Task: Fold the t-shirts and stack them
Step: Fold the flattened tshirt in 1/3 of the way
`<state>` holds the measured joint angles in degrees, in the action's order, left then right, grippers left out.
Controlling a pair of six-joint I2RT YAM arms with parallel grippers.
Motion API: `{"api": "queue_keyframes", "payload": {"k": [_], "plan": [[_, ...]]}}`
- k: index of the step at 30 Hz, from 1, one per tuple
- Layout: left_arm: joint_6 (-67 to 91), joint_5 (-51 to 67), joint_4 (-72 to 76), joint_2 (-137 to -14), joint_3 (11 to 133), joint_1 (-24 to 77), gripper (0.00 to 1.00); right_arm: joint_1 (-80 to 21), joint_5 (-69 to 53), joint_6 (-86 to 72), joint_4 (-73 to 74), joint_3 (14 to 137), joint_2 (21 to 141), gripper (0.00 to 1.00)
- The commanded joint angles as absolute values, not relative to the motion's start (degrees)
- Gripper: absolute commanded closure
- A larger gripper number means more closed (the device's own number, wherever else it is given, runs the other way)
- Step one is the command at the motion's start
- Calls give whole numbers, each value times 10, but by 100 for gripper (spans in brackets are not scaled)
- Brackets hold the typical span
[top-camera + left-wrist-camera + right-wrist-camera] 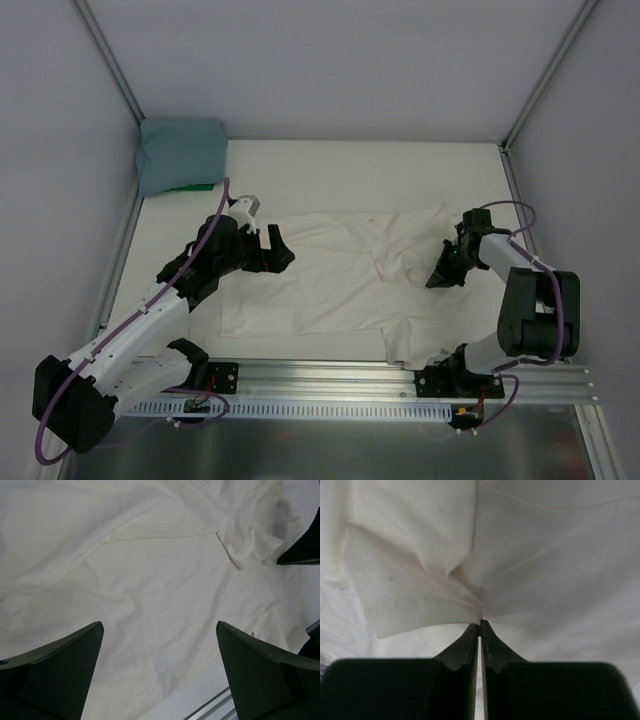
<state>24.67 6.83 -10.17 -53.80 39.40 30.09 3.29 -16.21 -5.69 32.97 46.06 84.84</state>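
You are working a cream t-shirt (330,285) that is lying spread and rumpled across the middle of the worktop (400,165), while the teal t-shirt (180,155) is sitting in the far left corner. The cloth is looking light, thin and limp, likely to sag and bunch when lifted. Your right jaws are pinching a puckered fold near its right side; your left jaws are hanging spread wide over its left part. A stitched hem is probably offering the surest hold.
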Motion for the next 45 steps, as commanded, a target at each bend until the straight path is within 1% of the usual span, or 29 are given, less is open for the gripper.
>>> {"api": "queue_keyframes", "payload": {"k": [1,2,5,9,13,16,17,21,26,34,36,37,38,39,40,42,45], "plan": [[236,52,-106,-521,388,308,1,34,-138,-61,318,481,861,93],[236,51,-111,-519,388,308,1,34,-135,-62,316,481,862,99],[233,47,-113,-516,387,308,1,34,-113,-63,319,483,859,99],[233,45,-113,-513,384,308,1,34,-79,-66,336,497,825,99],[235,47,-106,-518,381,308,1,35,-35,-63,376,550,802,100],[235,48,-103,-517,379,308,1,35,-12,-57,413,613,803,99],[235,47,-103,-517,378,308,1,35,-8,-54,427,639,802,99],[231,42,-103,-512,374,308,1,35,-4,-48,452,675,799,99],[229,41,-99,-517,373,308,1,35,-4,-45,468,666,768,99],[228,51,-89,-529,377,308,1,34,-18,-52,468,580,709,100],[229,54,-86,-533,379,308,1,34,-17,-49,474,568,705,98],[231,55,-85,-533,379,308,1,34,-14,-49,476,566,704,89],[233,59,-85,-533,379,308,1,34,-9,-49,480,564,702,77],[235,60,-83,-533,378,308,1,34,-2,-52,482,563,695,41],[236,61,-83,-533,378,308,1,34,18,-52,482,557,688,1],[238,62,-83,-530,374,308,1,34,17,-54,477,554,664,0],[240,65,-80,-527,369,308,1,22,-21,-64,476,559,643,0]]}}
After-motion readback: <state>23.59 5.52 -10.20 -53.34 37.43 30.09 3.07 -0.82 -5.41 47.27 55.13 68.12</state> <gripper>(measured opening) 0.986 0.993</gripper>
